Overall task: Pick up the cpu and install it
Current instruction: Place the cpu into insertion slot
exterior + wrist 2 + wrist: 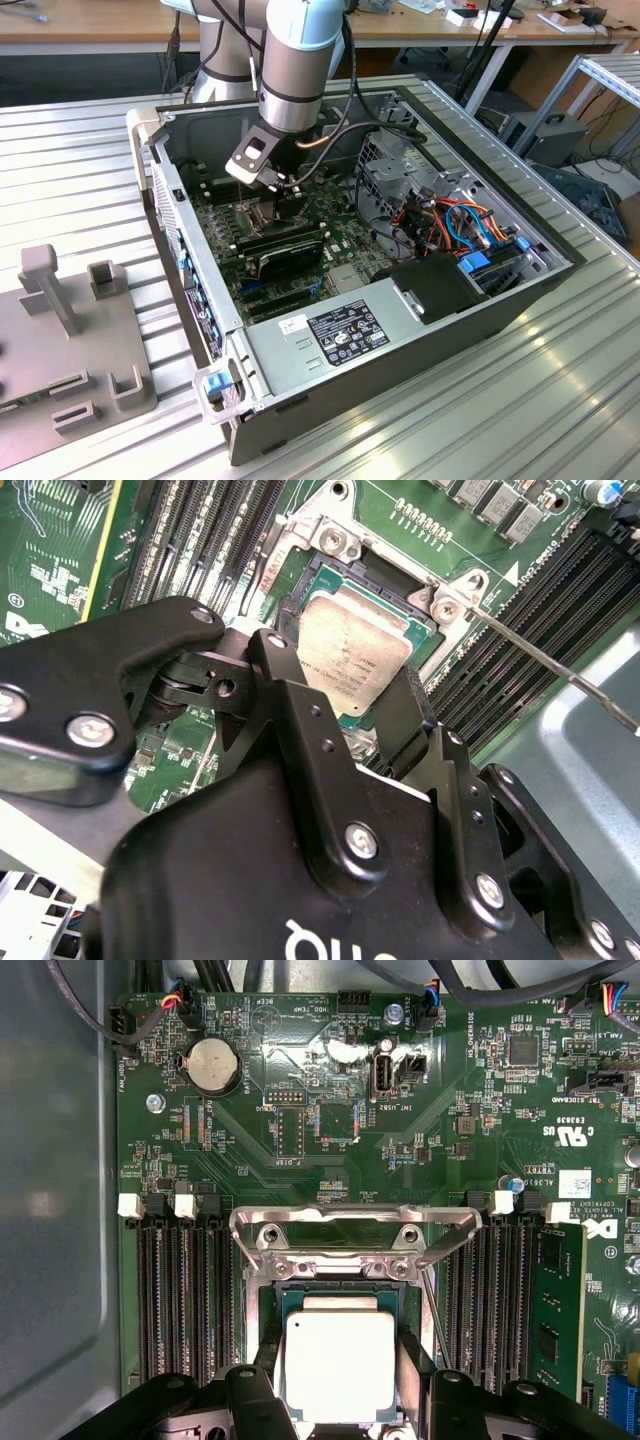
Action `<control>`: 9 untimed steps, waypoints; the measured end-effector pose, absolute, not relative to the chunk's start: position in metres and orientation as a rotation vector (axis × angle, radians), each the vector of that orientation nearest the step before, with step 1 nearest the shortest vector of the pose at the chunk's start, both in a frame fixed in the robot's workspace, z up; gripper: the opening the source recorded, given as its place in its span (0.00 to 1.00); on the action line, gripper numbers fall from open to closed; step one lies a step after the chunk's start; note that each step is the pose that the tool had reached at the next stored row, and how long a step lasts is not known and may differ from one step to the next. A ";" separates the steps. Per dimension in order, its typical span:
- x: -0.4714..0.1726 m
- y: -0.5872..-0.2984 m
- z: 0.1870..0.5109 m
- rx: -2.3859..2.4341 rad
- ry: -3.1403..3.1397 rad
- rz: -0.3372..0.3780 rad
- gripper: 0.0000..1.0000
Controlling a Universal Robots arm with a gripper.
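Cpu [340, 1360] was pinched between my gripper's [348, 675] fingers, right over the open socket [340, 1260]. Faint print on its silver lid, couldn't read it.

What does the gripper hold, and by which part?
The small flat square silver-grey metal cpu; the gripper pinches it by two opposite side edges.

- My arm [300, 50] comes in from the far side of the exterior view, its last links pointing steeply down.
- The wrist [290, 105] stands close to upright, with a camera bracket [250, 158] jutting toward the exterior view's left.
- The gripper [287, 195] hangs low, aimed straight down.
- In both wrist views I see its two black fingers [285, 670] [415, 1365] set close, one pressed to each opposite edge of the cpu [340, 1365].
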State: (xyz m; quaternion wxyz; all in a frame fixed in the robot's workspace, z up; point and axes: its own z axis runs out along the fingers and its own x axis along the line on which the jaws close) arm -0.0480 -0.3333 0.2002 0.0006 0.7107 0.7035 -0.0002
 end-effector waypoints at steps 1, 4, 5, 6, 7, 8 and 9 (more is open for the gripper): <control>-0.048 -0.333 0.200 2.232 2.209 -0.001 0.54; -0.048 -0.333 0.200 2.232 2.209 -0.001 0.54; -0.048 -0.333 0.200 2.232 2.209 -0.001 0.54; -0.048 -0.333 0.200 2.232 2.209 -0.001 0.54; -0.048 -0.333 0.200 2.232 2.209 -0.001 0.54; -0.048 -0.333 0.200 2.232 2.209 -0.001 0.54; -0.048 -0.333 0.200 2.233 2.208 -0.001 0.54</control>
